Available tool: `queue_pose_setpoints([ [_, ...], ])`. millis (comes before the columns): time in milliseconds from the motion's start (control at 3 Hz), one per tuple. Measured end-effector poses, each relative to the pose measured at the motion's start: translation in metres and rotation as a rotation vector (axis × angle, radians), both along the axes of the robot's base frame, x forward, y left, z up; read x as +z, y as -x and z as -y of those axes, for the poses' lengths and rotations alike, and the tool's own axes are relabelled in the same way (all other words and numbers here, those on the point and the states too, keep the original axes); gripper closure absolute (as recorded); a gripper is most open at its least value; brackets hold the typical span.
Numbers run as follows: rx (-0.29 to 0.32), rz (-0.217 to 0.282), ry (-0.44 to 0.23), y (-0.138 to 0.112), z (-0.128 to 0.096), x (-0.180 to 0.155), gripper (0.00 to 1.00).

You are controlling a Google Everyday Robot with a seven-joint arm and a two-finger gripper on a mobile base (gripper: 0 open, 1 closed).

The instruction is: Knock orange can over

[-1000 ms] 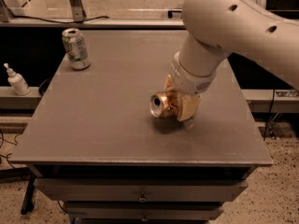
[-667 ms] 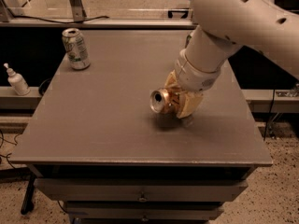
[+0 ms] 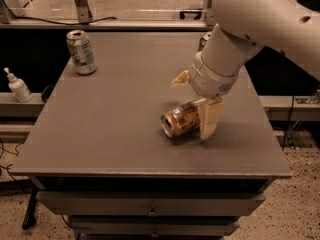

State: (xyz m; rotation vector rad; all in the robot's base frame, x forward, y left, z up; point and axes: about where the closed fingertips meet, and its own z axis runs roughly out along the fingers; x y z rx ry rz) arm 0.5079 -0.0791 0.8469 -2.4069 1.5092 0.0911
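Camera view shows the orange can (image 3: 180,120) lying on its side on the grey table (image 3: 100,134), toward 4 o'clock from the table's middle, its silver top facing 8 o'clock. Above it hangs the gripper (image 3: 195,99) with its fingers spread apart: one tan finger (image 3: 209,118) covers the can's rear end at 3 o'clock of the can, the other points away at the can's 12 o'clock and stands clear of it. A white-and-green can (image 3: 81,52) stands upright well apart at the table's 10 o'clock corner.
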Motion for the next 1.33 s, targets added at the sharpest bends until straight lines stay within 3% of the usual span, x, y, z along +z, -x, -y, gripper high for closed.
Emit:
queue_pose_setpoints([
  [667,0.019,-0.007,0.016,0.001,0.001,-0.002,0.00],
  [1333,0.078,-0.063,0.073,0.014,0.003,-0.018,0.00],
])
